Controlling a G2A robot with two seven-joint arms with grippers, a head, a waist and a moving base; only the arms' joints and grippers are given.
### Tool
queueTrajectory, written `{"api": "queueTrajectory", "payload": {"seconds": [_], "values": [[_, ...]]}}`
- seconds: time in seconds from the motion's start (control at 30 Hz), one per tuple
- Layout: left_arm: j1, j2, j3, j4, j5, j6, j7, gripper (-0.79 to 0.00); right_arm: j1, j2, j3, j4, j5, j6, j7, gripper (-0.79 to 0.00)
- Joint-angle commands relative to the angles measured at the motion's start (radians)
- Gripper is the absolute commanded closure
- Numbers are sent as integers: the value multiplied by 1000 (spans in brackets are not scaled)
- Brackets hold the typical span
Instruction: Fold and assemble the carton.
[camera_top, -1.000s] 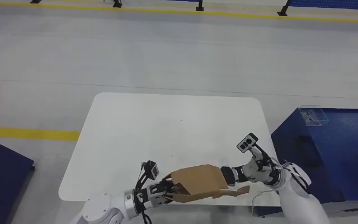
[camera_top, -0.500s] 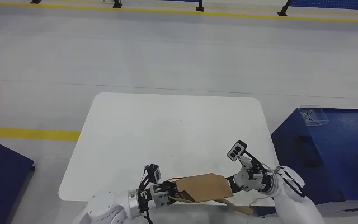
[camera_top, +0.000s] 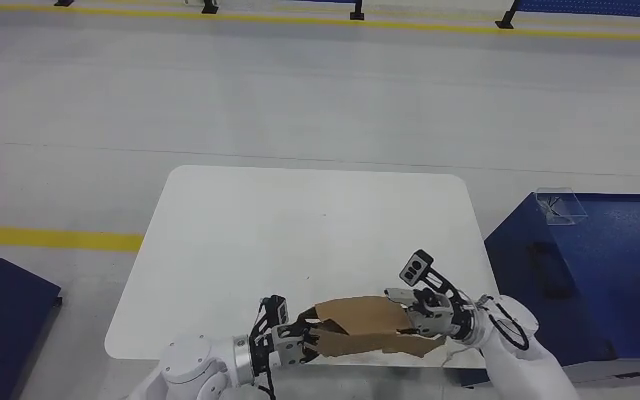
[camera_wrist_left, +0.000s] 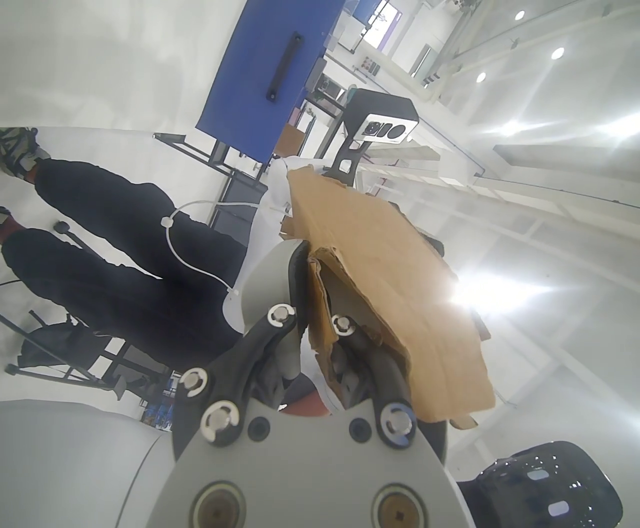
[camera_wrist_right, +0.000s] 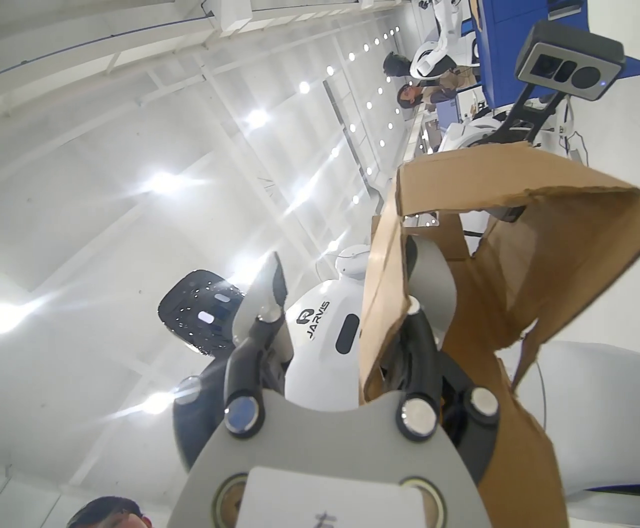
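Note:
A brown cardboard carton (camera_top: 360, 322), partly opened with loose flaps, hangs over the near edge of the white table (camera_top: 300, 220) between my two arms. My left gripper (camera_top: 303, 338) holds its left end. In the left wrist view the gripper (camera_wrist_left: 311, 320) is shut on a torn wall of the carton (camera_wrist_left: 390, 280). At the carton's right end is my right gripper (camera_top: 408, 312). In the right wrist view this gripper (camera_wrist_right: 345, 280) stands open, with a wall of the carton (camera_wrist_right: 500, 240) resting against one finger (camera_wrist_right: 420, 320) and the other finger (camera_wrist_right: 265, 300) free.
A blue bin (camera_top: 560, 270) stands close to the table's right side, just beyond my right arm. Another blue object (camera_top: 20, 300) sits on the floor at the far left. The table's middle and far part are bare white surface.
The carton dipped toward the table's near edge half a second ago and has come back up. My right wrist has turned and shifted left along the carton. The left gripper kept its hold.

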Motion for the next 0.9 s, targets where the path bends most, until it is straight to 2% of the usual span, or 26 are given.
{"api": "queueTrajectory", "payload": {"seconds": [0.0, 0.07, 0.1, 0.13, 0.17, 0.33, 0.5, 0.6, 0.73, 0.77, 0.87], "values": [[-3, 1, -2, 3, 6, 11, 11, 0, 4, 1, -3, 1, -16, -5, -1, 0], [-3, 1, 0, 3, 9, 14, 11, 0, 4, 1, -5, 3, -17, -17, -7, 0], [-4, 2, -1, 5, 13, 20, 16, -163, 6, 1, -3, 5, -16, -27, -16, 0], [-5, 2, -5, 3, 21, 18, 28, -523, 7, 1, -2, 7, -11, -35, -25, 0], [-2, 2, -7, 0, 23, 13, 35, -785, 8, 0, -2, 9, -2, -37, -31, 0], [21, 7, -58, -21, 61, -48, 113, -785, 9, -1, -3, 24, 49, 5, -70, 0], [21, 7, -58, -21, 61, -48, 113, -785, 9, -1, -3, 24, 49, 5, -70, 0], [21, 7, -58, -21, 61, -48, 113, -785, 2, -2, 18, -1, 7, -95, -126, 0], [21, 7, -58, -21, 61, -48, 113, -785, -24, -2, 48, -26, -50, -275, -122, 0], [21, 7, -58, -21, 61, -48, 113, -785, -36, -2, 49, -19, -55, -295, -128, 0], [21, 7, -58, -21, 61, -48, 113, -785, -45, -4, 46, -9, -19, -270, -152, 0]]}}
